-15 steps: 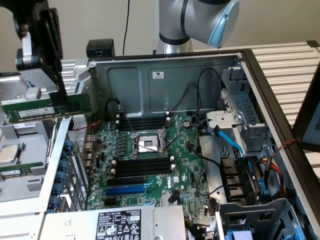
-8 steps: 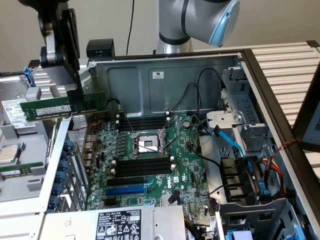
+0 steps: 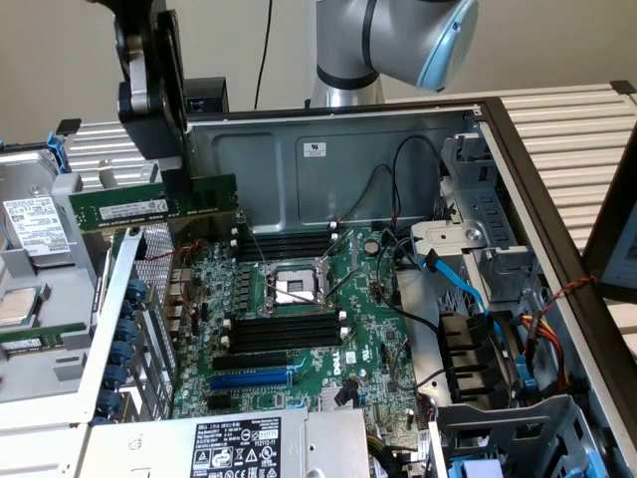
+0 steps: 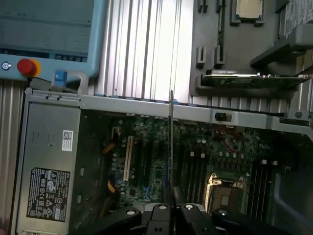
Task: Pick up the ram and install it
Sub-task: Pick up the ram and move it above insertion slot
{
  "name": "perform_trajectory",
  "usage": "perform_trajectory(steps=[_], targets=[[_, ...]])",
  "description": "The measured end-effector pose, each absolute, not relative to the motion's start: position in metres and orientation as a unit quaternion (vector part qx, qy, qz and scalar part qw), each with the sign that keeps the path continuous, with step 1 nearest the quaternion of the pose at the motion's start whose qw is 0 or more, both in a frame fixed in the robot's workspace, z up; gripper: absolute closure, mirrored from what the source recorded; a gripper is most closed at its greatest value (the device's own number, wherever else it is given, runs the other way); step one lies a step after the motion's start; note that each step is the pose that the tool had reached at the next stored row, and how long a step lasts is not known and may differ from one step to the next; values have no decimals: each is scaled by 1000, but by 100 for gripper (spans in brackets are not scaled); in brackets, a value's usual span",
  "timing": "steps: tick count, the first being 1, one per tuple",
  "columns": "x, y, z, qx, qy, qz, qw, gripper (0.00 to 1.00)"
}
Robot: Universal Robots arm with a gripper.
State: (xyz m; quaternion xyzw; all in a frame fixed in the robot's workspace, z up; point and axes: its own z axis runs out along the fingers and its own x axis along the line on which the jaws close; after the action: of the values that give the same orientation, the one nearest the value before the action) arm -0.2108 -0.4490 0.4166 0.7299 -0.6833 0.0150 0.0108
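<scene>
The ram (image 3: 129, 207), a long green stick with a white label, hangs level above the left edge of the open computer case, over the card bracket. My gripper (image 3: 171, 187) comes down from above and is shut on the ram's right part. In the wrist view the ram (image 4: 171, 142) shows edge-on as a thin line rising from between the shut fingers of my gripper (image 4: 172, 198), with the motherboard below it. The black memory slots (image 3: 289, 244) lie to the exterior view's right of the ram and lower, beside the CPU socket (image 3: 294, 289).
More black slots (image 3: 284, 334) and a blue expansion slot (image 3: 254, 378) lie nearer the front. A grey tray (image 3: 60, 373) outside the case holds a processor (image 3: 20, 304) and another green stick (image 3: 30, 339). Cables (image 3: 468, 289) crowd the right; the power supply (image 3: 239, 448) sits in front.
</scene>
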Motion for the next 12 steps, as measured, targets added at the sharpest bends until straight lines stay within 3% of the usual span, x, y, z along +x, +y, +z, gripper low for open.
perform_trajectory(steps=[12], targets=[[-184, -416, 416, 730, -683, 15, 11, 88]])
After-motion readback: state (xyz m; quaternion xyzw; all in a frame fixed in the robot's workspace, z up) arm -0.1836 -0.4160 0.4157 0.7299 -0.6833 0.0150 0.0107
